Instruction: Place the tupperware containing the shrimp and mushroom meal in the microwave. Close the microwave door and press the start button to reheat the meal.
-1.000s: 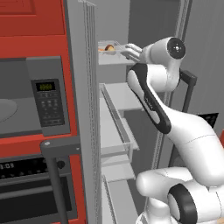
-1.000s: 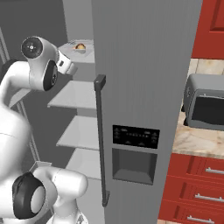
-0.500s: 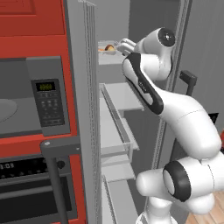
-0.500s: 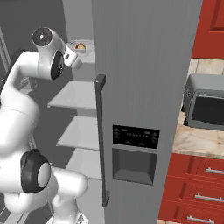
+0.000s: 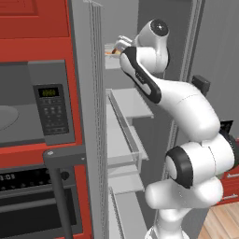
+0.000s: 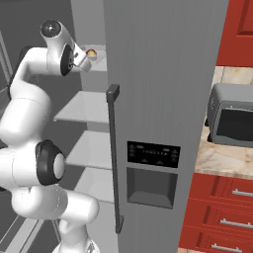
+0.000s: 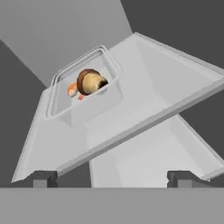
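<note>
Grey fridge shelves (image 5: 133,102) fan out inside the open refrigerator, with red cabinetry alongside, and we're right at the start of the job. Closest to the hand camera, the gripper (image 7: 111,177) has its two dark fingertips (image 7: 43,178) spread wide with nothing between them. From the base, the gripper (image 6: 81,58) sits at the top shelf, the white arm reaching up and into the fridge. Just past the shelf's front lip sits the tupperware (image 7: 83,89), upright on the top shelf (image 7: 144,100), well apart from the fingertips and off to one side of their line. Inside it, the shrimp and mushroom meal (image 7: 87,83) shows as a round brown lump with orange bits beside it; the right base camera catches that food (image 6: 91,52) too, just beyond the hand. Off to the left of the fridge, the microwave (image 5: 32,109) waits in the red surround, keypad and green display lit, and I can't tell from this angle whether its door stands open. So by my reckoning nothing is done yet: the grab, the carry, the placing, the door and the start button all remain.
</note>
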